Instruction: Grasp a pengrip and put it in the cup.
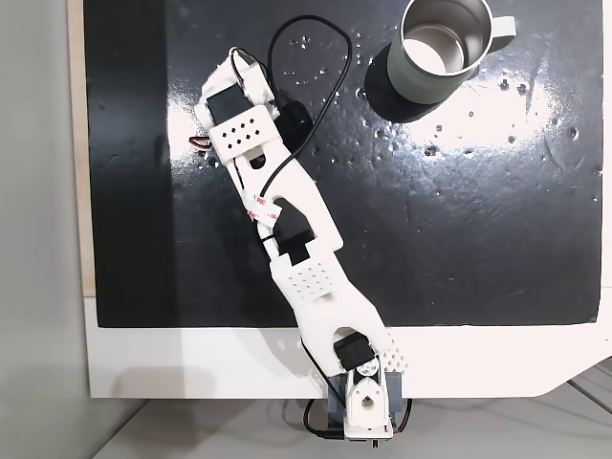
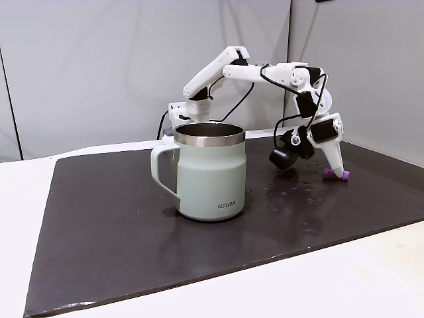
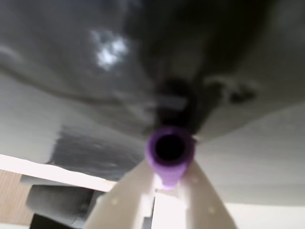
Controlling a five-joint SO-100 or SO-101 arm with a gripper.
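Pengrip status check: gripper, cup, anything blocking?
Gripper down at the mat, fingers closed around the pengrip. Pengrip still on the black mat, not lifted. Cup upright and apart from it. Nothing between them.

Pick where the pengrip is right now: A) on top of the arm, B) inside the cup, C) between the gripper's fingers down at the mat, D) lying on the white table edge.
C: the wrist view shows the pengrip between the gripper fingers, low at the mat, apart from the cup.

Only readable text: small dark brand mark low on the cup (image 2: 211, 173) wall, looks like "KI1RA", well apart from the fingers (image 2: 336, 159); nothing else legible
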